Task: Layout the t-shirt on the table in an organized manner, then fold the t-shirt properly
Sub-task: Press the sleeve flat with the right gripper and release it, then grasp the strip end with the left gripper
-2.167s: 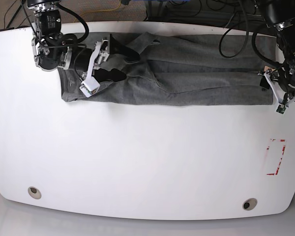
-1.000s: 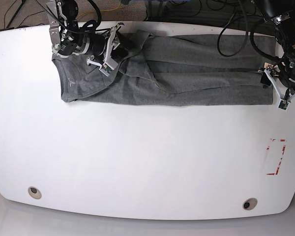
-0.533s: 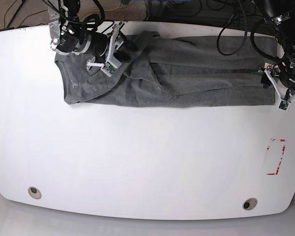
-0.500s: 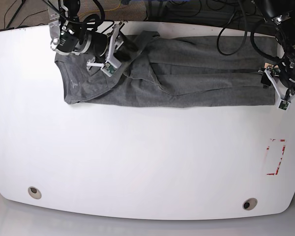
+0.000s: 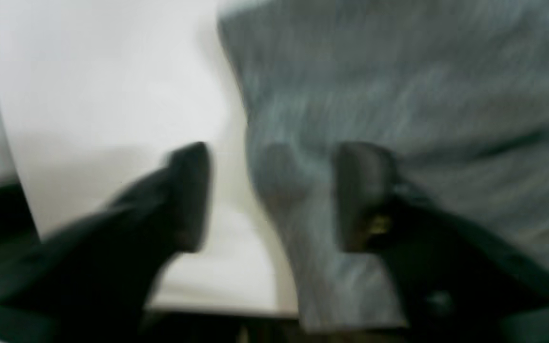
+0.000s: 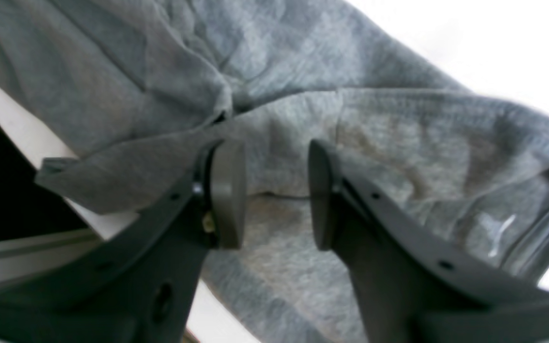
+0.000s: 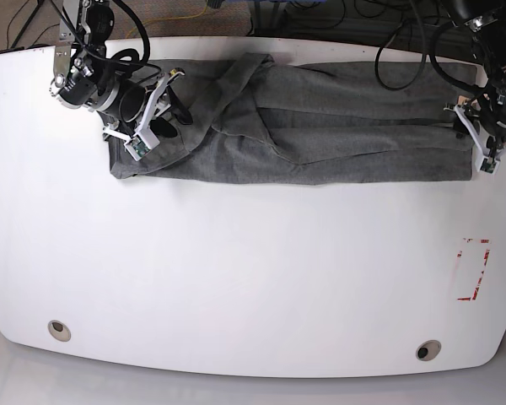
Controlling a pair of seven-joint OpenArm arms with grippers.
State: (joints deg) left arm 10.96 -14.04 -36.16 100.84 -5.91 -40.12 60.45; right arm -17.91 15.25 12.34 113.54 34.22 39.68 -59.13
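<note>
White counter, cables beyond its far edge. The t-shirt lies along the far side as a long, rumpled band, so laying out is the step in hand. The left pincer, jaws apart, straddles one end's edge; the right pincer, jaws apart, hovers over the collar end. Next, each should clamp cloth and spread it flat.

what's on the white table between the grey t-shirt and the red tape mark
Nothing: bare glossy white table lies between the dark grey cotton t-shirt and the red tape mark, seen in the base view.
</note>
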